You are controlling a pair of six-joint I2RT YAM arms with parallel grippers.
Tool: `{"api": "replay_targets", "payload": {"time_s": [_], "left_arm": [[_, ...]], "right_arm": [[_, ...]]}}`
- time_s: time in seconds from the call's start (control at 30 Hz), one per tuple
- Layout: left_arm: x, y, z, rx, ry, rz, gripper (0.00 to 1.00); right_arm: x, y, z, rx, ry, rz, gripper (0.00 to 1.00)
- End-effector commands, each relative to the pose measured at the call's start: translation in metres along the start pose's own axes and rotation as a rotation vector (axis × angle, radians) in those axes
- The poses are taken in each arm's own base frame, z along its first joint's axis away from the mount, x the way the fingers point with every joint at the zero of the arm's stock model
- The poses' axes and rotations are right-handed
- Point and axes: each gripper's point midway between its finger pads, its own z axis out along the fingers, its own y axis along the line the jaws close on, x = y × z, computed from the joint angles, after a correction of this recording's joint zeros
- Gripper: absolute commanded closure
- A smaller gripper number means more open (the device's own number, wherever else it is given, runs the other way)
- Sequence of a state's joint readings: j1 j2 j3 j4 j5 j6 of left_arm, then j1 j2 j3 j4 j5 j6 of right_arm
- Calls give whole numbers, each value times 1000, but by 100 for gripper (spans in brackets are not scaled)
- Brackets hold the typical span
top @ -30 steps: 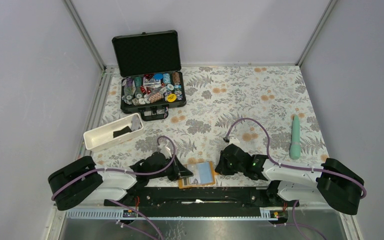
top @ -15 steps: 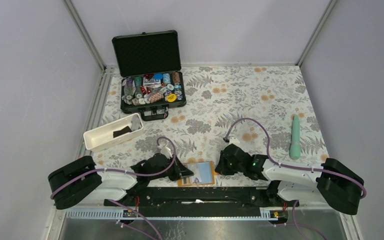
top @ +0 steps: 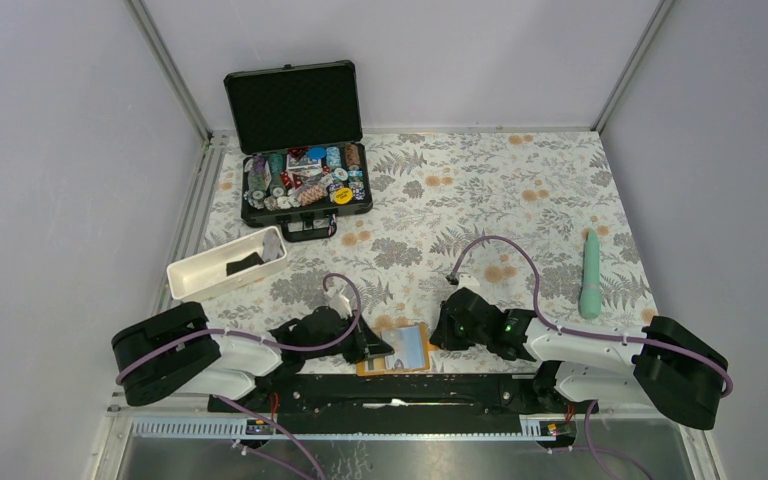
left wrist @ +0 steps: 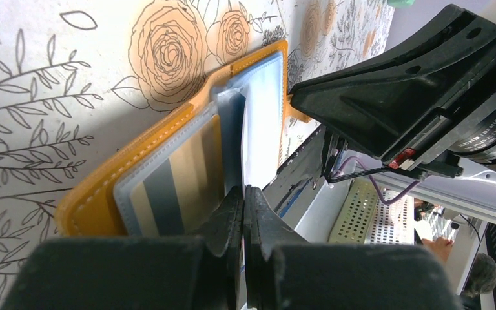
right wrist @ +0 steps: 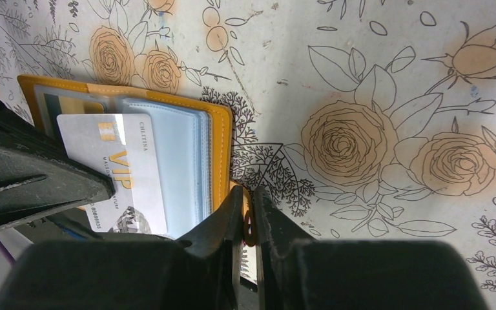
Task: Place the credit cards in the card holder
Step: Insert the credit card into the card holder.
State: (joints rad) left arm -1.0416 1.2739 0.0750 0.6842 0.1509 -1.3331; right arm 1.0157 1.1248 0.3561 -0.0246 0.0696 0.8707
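Observation:
The orange card holder (top: 410, 350) lies open at the near edge, between both grippers. My left gripper (top: 380, 346) is shut on the pale card (right wrist: 119, 174), which lies over the pale blue sleeves. In the left wrist view the fingertips (left wrist: 232, 206) pinch that card (left wrist: 260, 142) above the holder (left wrist: 90, 197). A gold card with a dark stripe (left wrist: 168, 187) sits in the left sleeve. My right gripper (top: 439, 335) is shut on the holder's snap tab (right wrist: 249, 226), beside the orange edge (right wrist: 221, 148). No clearly black card shows.
An open black case of poker chips (top: 305, 185) stands at the back left. A white tray (top: 192, 272) holding a dark object lies left of centre. A mint green handle-like object (top: 591, 272) lies at the right. The black arm rail (top: 390, 390) runs just in front of the holder.
My left arm has shifted a little to the right, carrying the pale card further over the holder. The right arm and the holder have stayed put.

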Motion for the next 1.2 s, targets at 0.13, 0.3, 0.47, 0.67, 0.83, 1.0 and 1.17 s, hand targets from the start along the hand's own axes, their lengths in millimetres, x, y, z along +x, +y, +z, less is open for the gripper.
{"api": "replay_targets", "payload": {"time_s": [0.13, 0.3, 0.47, 0.67, 0.83, 1.0, 1.17], "left_arm": [[10, -17, 9, 51, 66, 29, 100], [10, -14, 12, 26, 74, 28, 100], [6, -5, 11, -55, 59, 53, 85], [2, 1, 9, -143, 56, 87, 62], [1, 3, 8, -181, 61, 102, 58], [-2, 1, 3, -205, 50, 115, 52], [-4, -5, 1, -208, 53, 137, 48]], "right_arm": [[-1, 2, 0, 13, -2, -15, 100], [-3, 1, -2, 18, -9, -14, 100], [-4, -2, -4, 30, -21, -10, 100], [-4, -4, -4, 40, -20, -8, 100], [-5, -5, -6, 41, -30, -7, 100], [-6, -6, -7, 43, -34, -7, 100], [-4, -6, -6, 41, -28, -9, 100]]}}
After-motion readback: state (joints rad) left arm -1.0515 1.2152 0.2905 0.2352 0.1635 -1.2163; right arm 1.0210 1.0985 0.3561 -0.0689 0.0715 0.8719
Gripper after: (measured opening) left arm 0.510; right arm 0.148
